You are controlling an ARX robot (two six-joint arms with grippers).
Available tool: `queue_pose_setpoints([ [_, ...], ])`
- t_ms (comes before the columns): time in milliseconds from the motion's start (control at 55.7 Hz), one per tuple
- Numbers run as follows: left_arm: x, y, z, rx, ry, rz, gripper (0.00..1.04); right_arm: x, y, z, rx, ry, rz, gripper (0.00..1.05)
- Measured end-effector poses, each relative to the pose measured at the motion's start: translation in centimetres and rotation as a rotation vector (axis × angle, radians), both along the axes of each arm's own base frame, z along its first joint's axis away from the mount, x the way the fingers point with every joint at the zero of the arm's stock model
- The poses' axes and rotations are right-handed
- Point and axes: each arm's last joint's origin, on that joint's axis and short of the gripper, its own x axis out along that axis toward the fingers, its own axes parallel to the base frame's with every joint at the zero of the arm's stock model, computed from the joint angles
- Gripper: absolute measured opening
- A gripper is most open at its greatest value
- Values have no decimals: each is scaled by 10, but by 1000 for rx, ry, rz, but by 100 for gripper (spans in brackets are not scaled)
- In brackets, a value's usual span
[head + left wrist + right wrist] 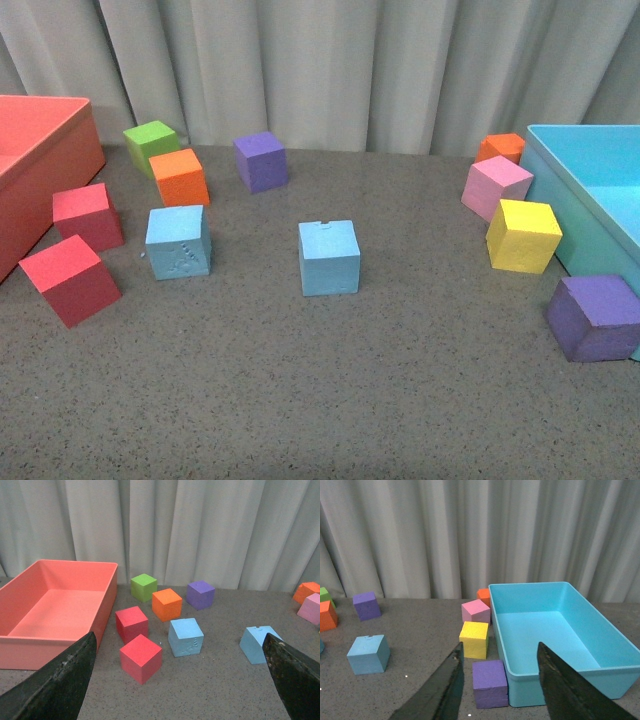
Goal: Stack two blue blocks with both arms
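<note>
Gaping wide with nothing between its fingers, the left gripper (178, 634) hangs above the table and well back from the blocks. The right gripper (500, 644) is likewise spread and empty, with a purple block (490, 681) and a yellow block (474, 639) showing on the table beyond its fingers. Neither arm reaches into the front view.

Out from the grippers, the two blue blocks both sit flat on the grey table (300, 400), well apart from each other. The marked blue block (178, 241) lies on the left side, near two red blocks (70, 279) and just in front of an orange block (180, 177). The notched blue block (329, 257) stands alone near the middle of the table, with open space on all sides.

By this layout, none of the stacking is done: neither blue block is held, lifted or resting on the other. All of the work appears to be left: reaching in, closing on a blue block, carrying it across and setting it squarely on its partner. The marked one looks closer to the left arm, the notched one to the right.
</note>
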Motion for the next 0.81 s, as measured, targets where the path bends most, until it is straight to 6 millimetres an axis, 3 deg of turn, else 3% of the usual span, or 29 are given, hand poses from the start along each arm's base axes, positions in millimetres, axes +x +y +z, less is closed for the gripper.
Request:
queue_pose_setpoints([
  [90, 0, 0, 0, -1, 6, 6, 98, 0, 0, 0, 0, 0, 0, 62],
  [144, 2, 1, -2, -23, 155, 59, 98, 0, 0, 0, 0, 0, 0, 73],
  [251, 31, -3, -1, -43, 315, 83, 98, 0, 0, 0, 0, 0, 0, 96],
  [341, 59, -10, 10, -60, 313, 54, 98, 0, 0, 0, 1, -1, 0, 94],
  [431, 110, -23, 17, -88, 358, 1, 98, 0, 0, 0, 1, -1, 0, 95],
  [682, 235, -61, -22, -46, 642, -29, 98, 0, 0, 0, 1, -1, 0, 95],
  [807, 268, -69, -30, -34, 711, -30, 98, 0, 0, 0, 0, -1, 0, 95],
])
